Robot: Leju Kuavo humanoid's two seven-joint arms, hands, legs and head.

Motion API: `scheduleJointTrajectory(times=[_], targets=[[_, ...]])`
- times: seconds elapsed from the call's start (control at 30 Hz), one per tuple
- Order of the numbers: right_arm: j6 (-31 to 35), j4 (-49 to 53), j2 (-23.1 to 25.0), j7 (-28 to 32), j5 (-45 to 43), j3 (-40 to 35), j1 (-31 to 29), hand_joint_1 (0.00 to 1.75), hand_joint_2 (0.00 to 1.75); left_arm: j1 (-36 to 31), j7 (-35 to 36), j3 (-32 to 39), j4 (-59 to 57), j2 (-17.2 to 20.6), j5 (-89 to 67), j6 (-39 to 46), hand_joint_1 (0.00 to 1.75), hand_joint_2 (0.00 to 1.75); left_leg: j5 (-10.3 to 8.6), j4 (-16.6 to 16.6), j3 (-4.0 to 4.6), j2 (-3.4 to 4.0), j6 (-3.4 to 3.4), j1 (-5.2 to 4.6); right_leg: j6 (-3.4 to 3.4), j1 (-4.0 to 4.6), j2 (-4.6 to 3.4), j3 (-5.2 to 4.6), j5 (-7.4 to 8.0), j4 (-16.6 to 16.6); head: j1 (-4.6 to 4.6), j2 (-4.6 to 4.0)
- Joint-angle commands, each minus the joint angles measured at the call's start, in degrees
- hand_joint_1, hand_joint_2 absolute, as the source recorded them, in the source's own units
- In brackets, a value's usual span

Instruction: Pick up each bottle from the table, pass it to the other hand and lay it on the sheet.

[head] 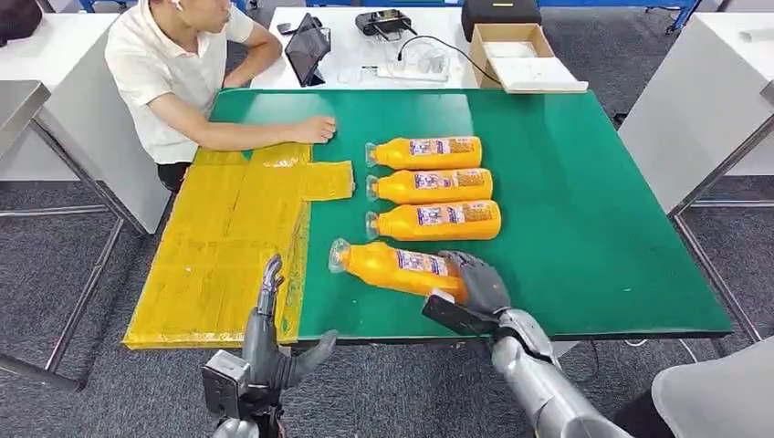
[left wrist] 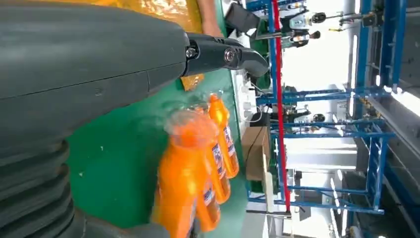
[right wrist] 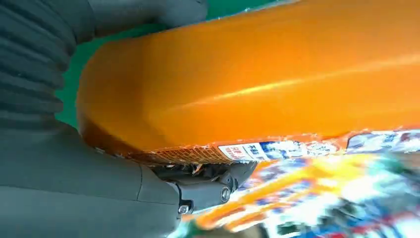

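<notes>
Several orange bottles lie on the green table (head: 593, 228). The nearest bottle (head: 394, 267) points its clear cap left, and my right hand (head: 476, 283) grips its base end; up close, its orange body (right wrist: 257, 79) sits against my fingers (right wrist: 208, 191). Three more bottles (head: 429, 187) lie in a row behind it. A yellow sheet (head: 224, 246) covers the table's left part. My left hand (head: 274, 342) is open at the near table edge beside the sheet, holding nothing; its finger (left wrist: 223, 54) points forward over the sheet.
A person sits at the far left with a hand (head: 315, 130) resting on the table by the sheet. A tablet (head: 306, 50), cables and an open cardboard box (head: 520, 55) lie on the white table behind. Grey tables flank both sides.
</notes>
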State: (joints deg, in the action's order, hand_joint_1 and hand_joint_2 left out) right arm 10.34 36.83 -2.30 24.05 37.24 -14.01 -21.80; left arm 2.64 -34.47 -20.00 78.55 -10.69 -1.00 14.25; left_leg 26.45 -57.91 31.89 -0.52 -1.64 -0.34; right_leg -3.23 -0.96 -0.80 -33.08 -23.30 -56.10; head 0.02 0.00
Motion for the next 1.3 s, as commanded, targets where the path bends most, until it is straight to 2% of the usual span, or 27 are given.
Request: scheduleJointTrajectory(times=[0.03, 0.1, 0.27, 0.43, 0.47, 0.5, 0.57, 0.67, 0.77, 0.9, 1.13, 1.3], targets=[[0.5, 15.2, -1.3, 4.7, -7.2, 5.7, 10.6, 1.75, 1.75, -8.8, 0.5, -6.0, -15.5, -1.9, 3.6, -2.1, 0.0, 1.75, -0.09, 0.0, 0.13, -0.27, 0.03, -0.01, 0.05, -0.01, 0.32, -0.01, -0.01, 0.0, -0.02, 0.0], [1.7, 17.5, -1.4, 4.2, -7.0, 4.8, 11.4, 1.75, 1.75, -8.4, 0.4, -6.9, -14.8, -1.2, 5.5, -2.4, 0.0, 1.75, -0.14, 0.1, 0.28, -0.38, 0.04, 0.02, 0.1, 0.02, 0.45, -0.06, 0.0, 0.1, 0.02, 0.0], [2.4, 24.0, -0.5, 6.1, -9.4, 3.6, 13.8, 1.75, 1.75, -6.4, 2.0, -6.3, -10.6, -0.3, 10.1, -2.7, 0.0, 1.75, 0.0, 0.0, 0.42, -0.08, 0.07, 0.01, 0.11, 0.0, 0.18, -0.22, -0.05, 0.0, -0.02, 0.0], [3.8, 34.4, 1.9, 6.1, -13.1, 0.0, 18.3, 1.75, 1.75, -5.4, 7.2, -6.0, -7.9, -0.1, 19.6, -1.9, 0.0, 1.75, 0.07, 0.0, 0.75, -0.01, 0.12, 0.03, 0.17, 0.03, 0.12, -0.58, -0.1, -0.1, 0.0, -0.02], [3.8, 34.4, 2.3, 5.9, -13.2, -0.8, 18.1, 1.75, 1.75, -5.4, 8.0, -6.7, -7.9, 0.2, 20.6, -3.3, 0.0, 1.75, 0.02, 0.0, 0.89, -0.03, 0.06, 0.01, 0.08, 0.0, 0.08, -0.72, -0.05, -0.1, 0.0, 0.0], [3.6, 33.0, 2.1, 5.8, -13.2, -3.5, 16.7, 1.75, 1.75, -5.5, 11.0, -8.8, -7.8, 1.3, 24.8, -9.8, 0.0, 1.75, 0.07, 0.0, 0.86, 0.07, 0.11, 0.06, 0.14, 0.05, 0.02, -0.71, -0.07, -0.1, 0.0, -0.02], [4.6, 29.1, 2.5, 5.7, -12.1, -6.1, 14.1, 1.75, 1.75, -5.3, 11.9, -10.9, -7.6, 2.2, 26.8, -15.3, 0.0, 1.75, 0.05, 0.0, 0.94, 0.13, 0.1, 0.05, 0.13, 0.03, -0.05, -0.8, -0.03, 0.0, 0.0, 0.0], [6.0, 24.5, 3.6, 6.6, -11.4, -8.1, 11.1, 1.75, 1.75, -5.3, 12.4, -12.6, -7.4, 2.6, 27.0, -17.9, 0.0, 1.75, 0.05, 0.0, 0.86, 0.31, 0.11, 0.06, 0.16, 0.04, -0.2, -0.79, 0.02, 0.0, 0.0, -0.02], [5.1, 22.6, 5.3, 7.7, -11.9, -10.8, 9.9, 1.75, 1.75, -5.9, 14.6, -12.3, -8.1, 2.2, 30.0, -19.2, 0.0, 1.75, 0.03, 0.0, 0.91, 0.29, 0.12, 0.08, 0.16, 0.06, -0.17, -0.78, 0.04, 0.0, 0.0, -0.02], [4.6, 19.7, 6.2, 7.2, -12.1, -13.5, 9.0, 1.75, 1.75, -6.6, 14.2, -12.1, -7.8, 2.0, 30.8, -19.8, 0.0, 1.75, -0.02, 0.0, 1.02, 0.08, 0.05, 0.05, 0.08, 0.02, -0.03, -0.84, 0.03, 0.0, 0.0, 0.0], [3.5, 13.6, 7.3, 5.8, -12.0, -15.9, 6.9, 1.75, 1.75, -6.6, 12.1, -12.3, -5.8, 2.0, 27.8, -17.4, 0.0, 1.75, 0.01, 0.0, 0.94, 0.06, 0.07, 0.07, 0.11, 0.05, 0.02, -0.76, 0.0, 0.0, 0.0, -0.02], [4.5, 12.5, 8.8, 5.1, -9.5, -21.1, 8.4, 1.75, 1.75, -8.3, 8.5, -10.6, -6.1, 0.3, 20.0, -1.7, 0.0, 1.75, -0.02, 0.0, 0.98, -0.04, 0.08, 0.08, 0.12, 0.05, 0.12, -0.77, -0.01, 0.0, 0.0, 0.0]])
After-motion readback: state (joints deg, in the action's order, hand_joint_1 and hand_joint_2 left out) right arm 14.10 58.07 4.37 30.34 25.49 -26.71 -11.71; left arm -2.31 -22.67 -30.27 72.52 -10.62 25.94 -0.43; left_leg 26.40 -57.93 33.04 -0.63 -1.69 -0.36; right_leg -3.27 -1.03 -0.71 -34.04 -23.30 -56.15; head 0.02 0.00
